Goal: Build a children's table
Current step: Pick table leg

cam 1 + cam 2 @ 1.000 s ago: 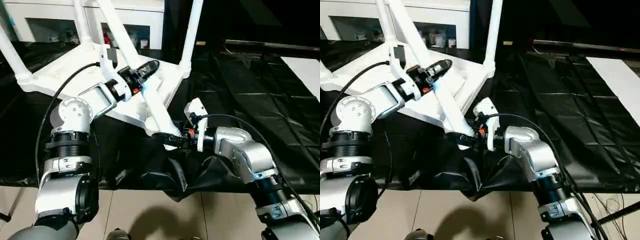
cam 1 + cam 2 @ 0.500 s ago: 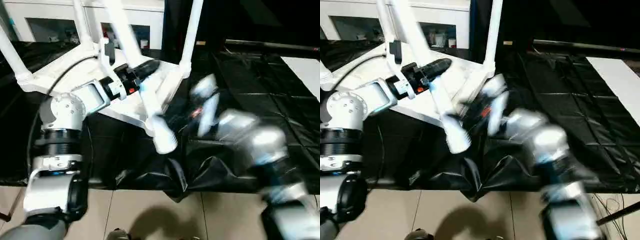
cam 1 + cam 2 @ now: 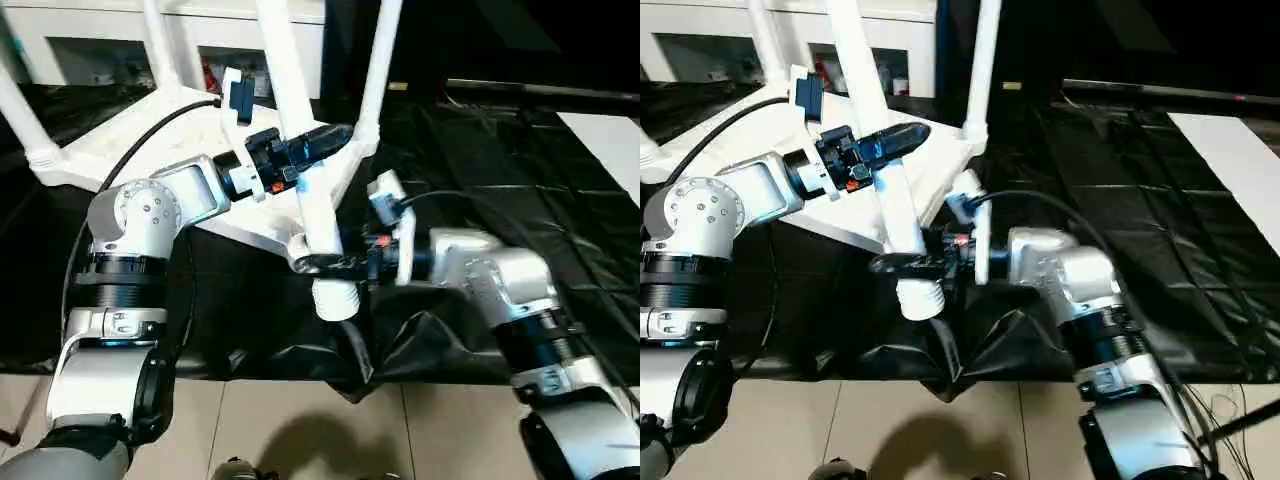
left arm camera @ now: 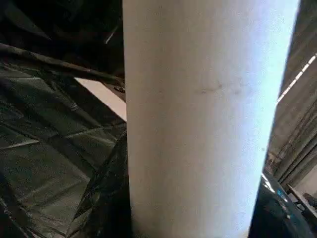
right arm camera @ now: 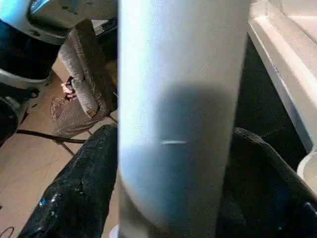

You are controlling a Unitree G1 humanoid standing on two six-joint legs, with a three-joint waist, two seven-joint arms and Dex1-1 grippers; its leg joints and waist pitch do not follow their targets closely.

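My head cameras show the white plastic rectangular tabletop [image 3: 150,150] lying upside down on the bench covered in black sheeting [image 3: 520,200], with three long white tapered tube legs standing up from its corner sockets. The fourth white leg [image 3: 312,205] stands almost upright at the near corner, its ribbed lower end [image 3: 335,298] hanging just below and in front of the tabletop's edge. My left gripper [image 3: 305,155] is clamped on this leg partway up; my right gripper [image 3: 325,263] is closing on it low down, just above the ribbed end.

My right wrist camera adds what the head views lack: my black fingers [image 5: 74,198] on both sides of the leg, with tiled floor beyond.

The near bench edge lies directly below the leg end, sheeting bunched there. A white glass-door cabinet [image 3: 120,45] stands behind the tabletop.
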